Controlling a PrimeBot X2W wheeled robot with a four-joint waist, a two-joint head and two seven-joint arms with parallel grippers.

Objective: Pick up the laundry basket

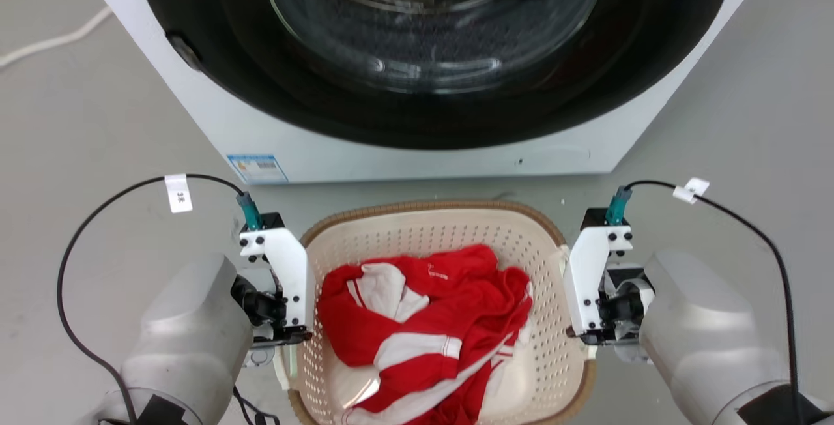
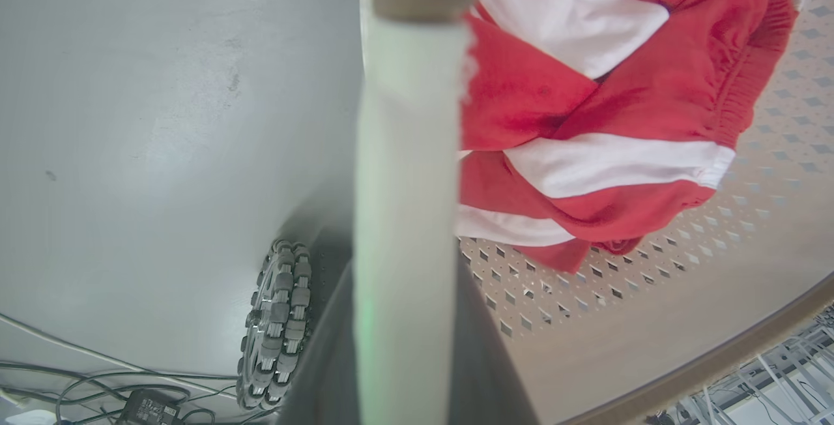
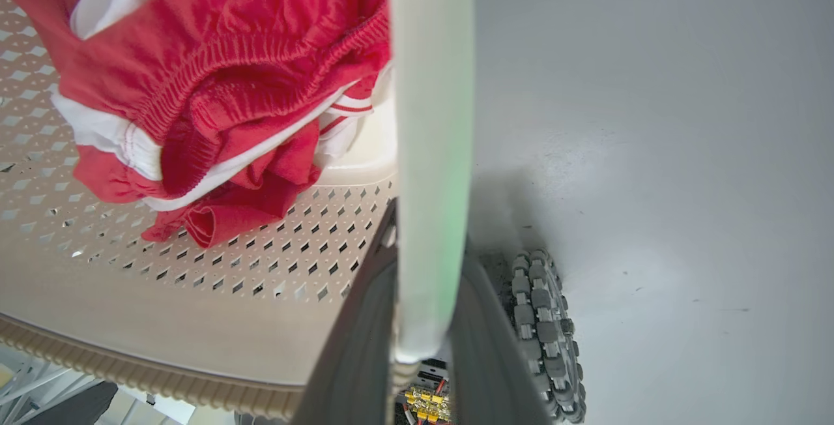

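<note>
Head view: one laundry basket (image 1: 391, 236) sits just in front of the single washing machine (image 1: 417, 158), centred below its dark round door. Its long axis runs left to right, parallel to the washing machine's front, with one long side facing the machine. I cannot tell whether it rests on the grey floor (image 1: 98, 118). A crumpled heap of red-and-white clothing (image 1: 423, 321) lies inside it; how many garments it holds is unclear.

Two grippers flank the basket, one at each short end, both on the near side of the washing machine. In the left wrist view the left gripper (image 2: 404, 268) has its two dark fingers (image 2: 485, 360) pinching a white side handle (image 2: 404, 151) between them. In the right wrist view the right gripper (image 3: 430, 236) likewise clamps its two fingers (image 3: 355, 360) on the other white handle (image 3: 430, 86). Each wrist view also shows one grey roller wheel (image 2: 277, 327) on the floor.
</note>
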